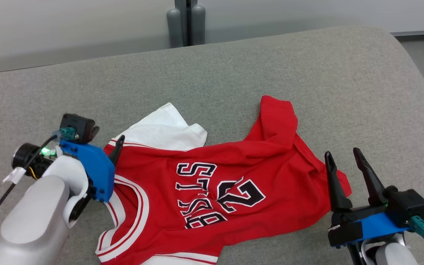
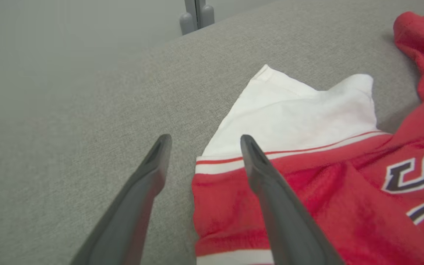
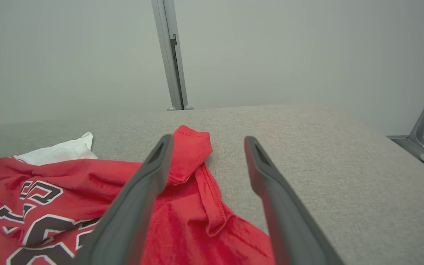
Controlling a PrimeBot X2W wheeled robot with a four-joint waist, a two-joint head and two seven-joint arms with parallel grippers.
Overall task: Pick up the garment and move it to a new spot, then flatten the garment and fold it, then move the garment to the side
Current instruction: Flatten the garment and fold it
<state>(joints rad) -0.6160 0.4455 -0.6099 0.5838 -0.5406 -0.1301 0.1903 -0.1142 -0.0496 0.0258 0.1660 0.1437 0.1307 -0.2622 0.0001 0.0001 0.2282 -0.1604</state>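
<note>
From the head view, the garment point(image 1: 204, 184), a red jersey with white trim, lies crumpled on the grey cushion point(image 1: 234, 73) between the two arms, its lower part cut off by the bottom edge and its dark lettering creased and hard to read. The left gripper point(image 1: 116, 149) sits at the jersey's left shoulder with one finger hidden behind its blue mount point(image 1: 94, 165); the right gripper point(image 1: 343, 154) stands spread at the jersey's right edge. The left wrist view makes both fingers plain: the left gripper point(image 2: 206, 139) is spread wide, one finger over bare cushion, the other over the red shoulder of the garment point(image 2: 344, 191) just below the trimmed seam of the white sleeve point(image 2: 300, 114) — whether it touches the cloth I cannot tell. In the right wrist view the right gripper point(image 3: 209, 139) is equally spread and holds nothing; one finger crosses in front of the folded red hem end, the other is over bare cushion, and the edge of the garment point(image 3: 68, 176) runs between them. Behind stands a grey post point(image 3: 169, 55), its top cut off.
</note>
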